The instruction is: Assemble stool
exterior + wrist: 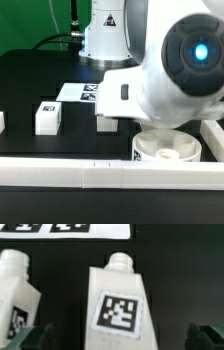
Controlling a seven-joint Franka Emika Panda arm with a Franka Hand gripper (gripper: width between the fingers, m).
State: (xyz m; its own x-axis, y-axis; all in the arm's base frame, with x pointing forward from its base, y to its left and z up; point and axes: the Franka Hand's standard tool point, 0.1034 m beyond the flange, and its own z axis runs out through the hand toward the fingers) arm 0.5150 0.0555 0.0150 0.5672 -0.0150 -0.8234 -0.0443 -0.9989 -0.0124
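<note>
Exterior view, from its left to its right:
- Edge leg block (2,122) was cut off by the frame edge and sat on the black table (30,80).
- Second leg block (47,117) was seen apart from it, tag facing up.
- Marker board (85,92) was laid flat farther back, in front of the robot base (105,35).
- Third leg block (107,123) was seen on the table, partly covered by the arm (180,60), which filled the right half of the view.
- Seat disc (165,150) was placed near right under the arm, close to the near border rail (60,172). Round recesses were visible in its upper face.
- Side rail (215,135) was seen at the far right.

The gripper could not be made out in the exterior view because it was hidden by the arm.

Wrist view:
- Gripper (122,336) was spread wide and nothing was held.
- Dark fingertips (35,336) were seen on either side of the centred leg block (120,303), clear of its sides.
- That block was laid flat, tag toward the camera, peg pointed at the marker board.
- Neighbour leg block (15,288) was laid alongside, same orientation, not touching.
- Which exterior blocks these two matched could not be told.
</note>
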